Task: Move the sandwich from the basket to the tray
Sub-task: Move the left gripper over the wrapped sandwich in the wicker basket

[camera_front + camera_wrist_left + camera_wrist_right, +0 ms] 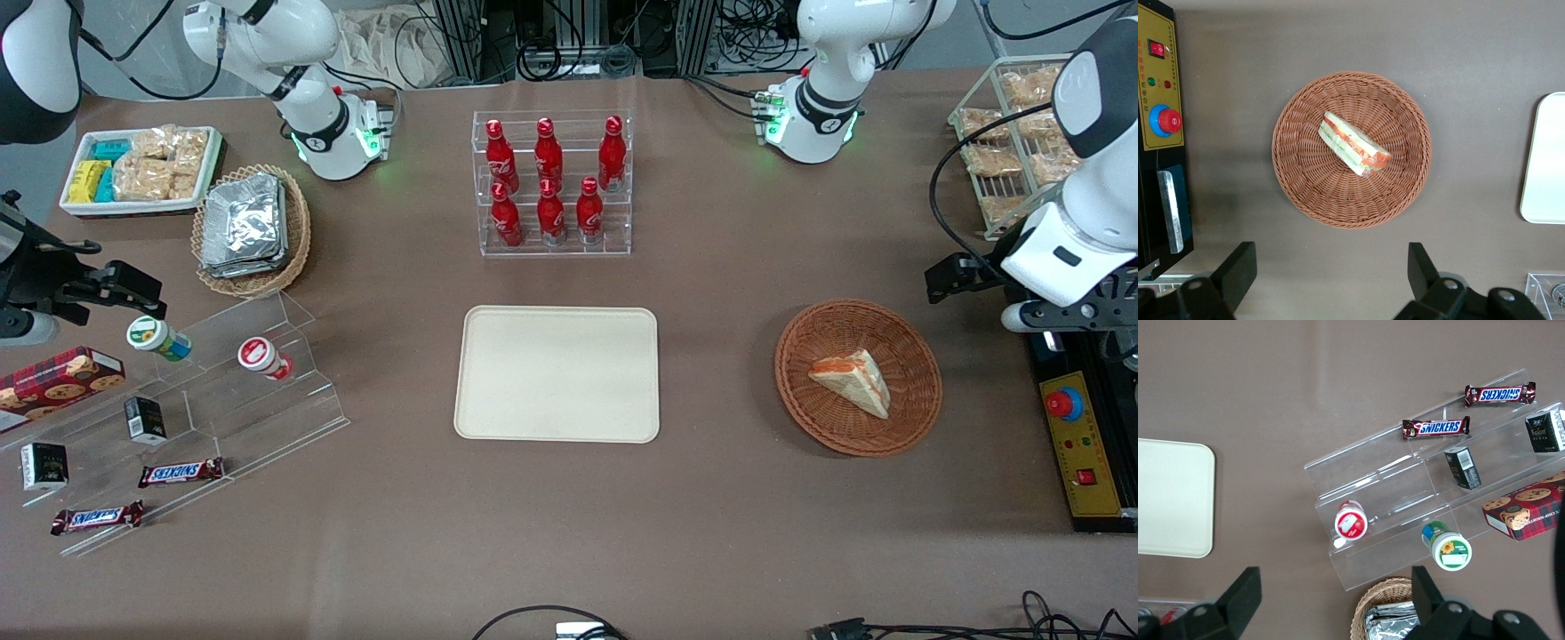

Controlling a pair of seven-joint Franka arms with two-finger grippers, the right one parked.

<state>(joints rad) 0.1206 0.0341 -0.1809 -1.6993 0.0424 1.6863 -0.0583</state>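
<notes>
While the sandwich (1355,144) lies mid-basket (1298,180) near the table's working-arm end, the gripper (1331,277) hovers above, fingers (1238,270) spread, tray (556,427) bare.

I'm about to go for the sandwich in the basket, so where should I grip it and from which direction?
Come straight down from above with the open tool. The sandwich lies flat in the basket; probably close on its two long sides, across the wedge's narrow width.

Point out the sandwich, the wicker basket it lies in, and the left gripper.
sandwich (852,380): front view, on its white bread face.
basket (916,356): front view, on its woven wall.
gripper (1331,277): left wrist view, midway between its open fingertips, above the table beside the basket.
</notes>
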